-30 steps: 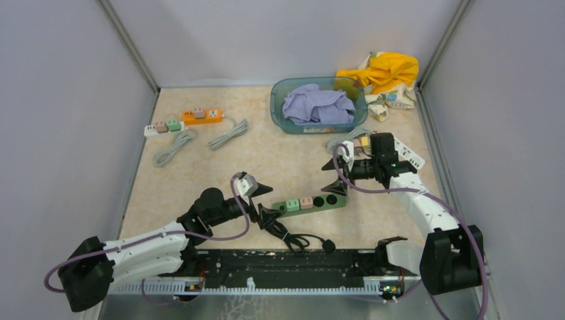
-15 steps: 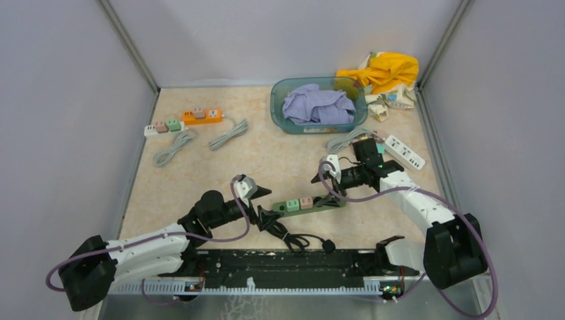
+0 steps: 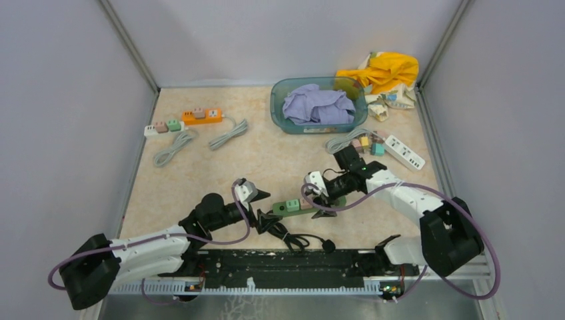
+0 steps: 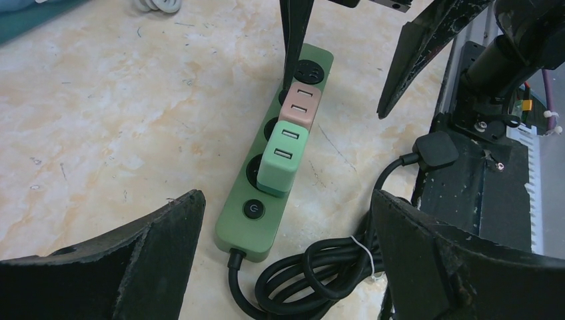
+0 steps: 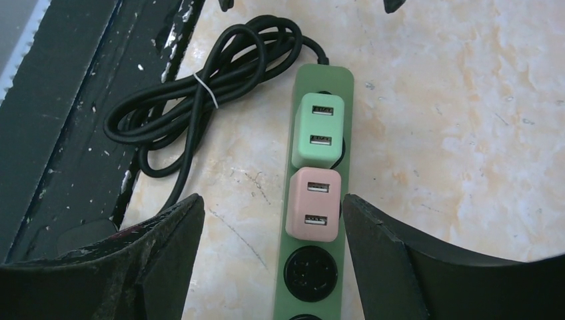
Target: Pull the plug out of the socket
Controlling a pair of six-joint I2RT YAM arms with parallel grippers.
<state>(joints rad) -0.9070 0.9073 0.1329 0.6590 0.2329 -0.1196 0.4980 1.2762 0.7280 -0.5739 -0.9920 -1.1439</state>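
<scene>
Flat on the mottled beige tabletop point(image 3: 200, 167), near its front edge: long green plastic power strip point(image 5: 321, 81), mint-green square plug point(image 5: 318, 130) and pink square plug point(image 5: 313, 203) seated side by side. Right hand point(image 5: 270, 210) parted, straddling the pink plug, not clamped. Left hand point(image 4: 286, 200) spread wide at the cord end, holding nothing.

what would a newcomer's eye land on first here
The green power strip, front centre, carrying a mint-green adapter and a pink adapter. The left gripper hangs open at its cord end, the right gripper open by the pink adapter. A teal basin of purple cloth sits behind.
</scene>
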